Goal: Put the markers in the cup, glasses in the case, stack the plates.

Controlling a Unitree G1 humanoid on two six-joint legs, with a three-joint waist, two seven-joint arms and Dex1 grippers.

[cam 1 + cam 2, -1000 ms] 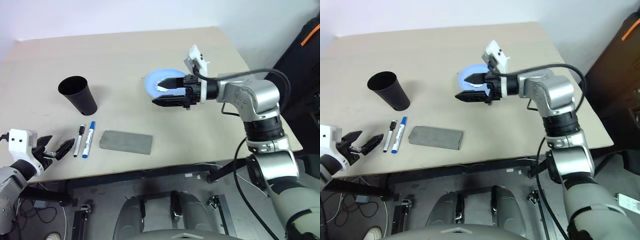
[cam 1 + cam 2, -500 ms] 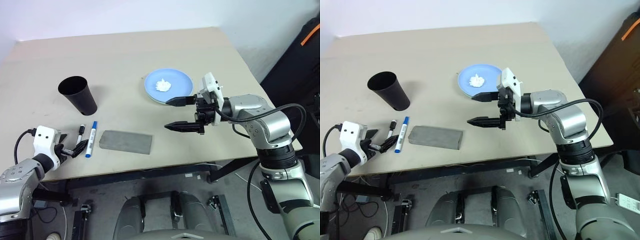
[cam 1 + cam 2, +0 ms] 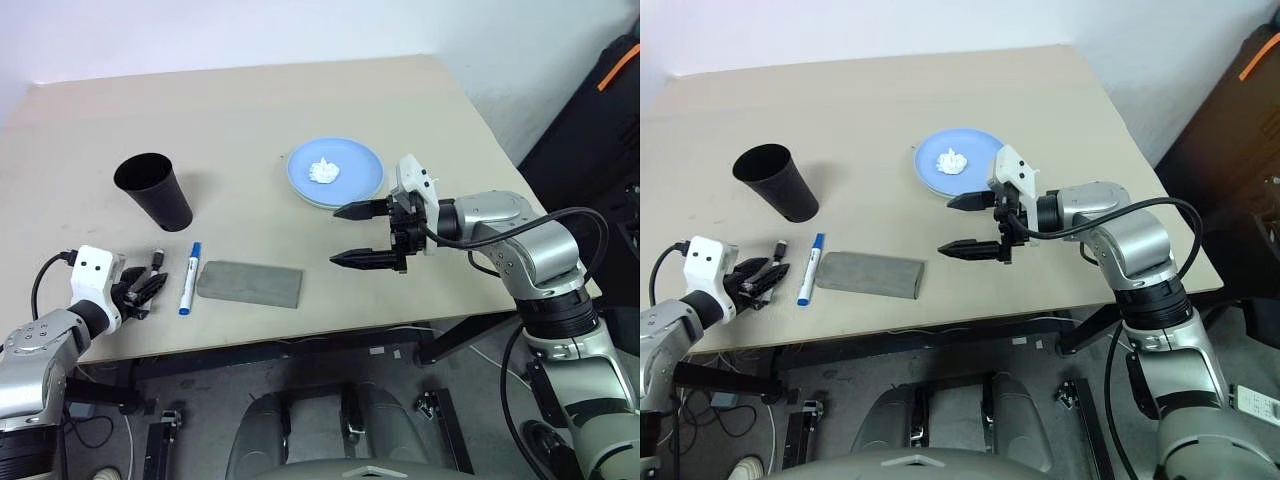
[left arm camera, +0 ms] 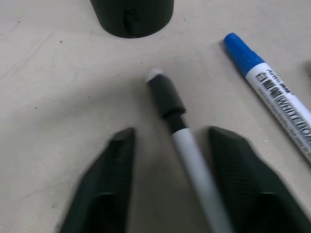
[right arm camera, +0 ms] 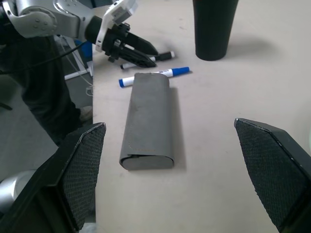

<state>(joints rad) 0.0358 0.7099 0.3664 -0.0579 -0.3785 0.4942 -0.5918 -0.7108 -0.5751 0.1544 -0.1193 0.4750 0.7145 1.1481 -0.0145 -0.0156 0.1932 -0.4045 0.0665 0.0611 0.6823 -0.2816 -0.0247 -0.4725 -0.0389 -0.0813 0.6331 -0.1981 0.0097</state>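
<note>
At the table's [image 3: 250, 100] near left edge the left gripper [image 4: 171, 145] lies low over the pale, faintly grained top, its two ribbed black fingers [image 4: 104, 182] astride the black-capped marker [image 4: 182, 145] — a slim white barrel with a stubby matte cap — with a gap on either side, so they straddle it without yet pinching. Just to its right lies the blue-capped marker [image 3: 189, 281], a white tube with printed lettering, loose on the wood. Behind them stands the cup [image 3: 155, 190], matte black and tapered, upright and wider at the rim. Right of the markers rests the case [image 3: 250, 284] (a flat grey slab with rounded ends, felt-like in look). Further right and back, the light blue plate [image 3: 365, 175] sits round and shallow on another pale plate, a crumpled white tissue wad [image 3: 324, 171] at its centre. The right gripper [image 3: 357, 236] hovers near the plates — fingers spread wide, holding nothing.
</note>
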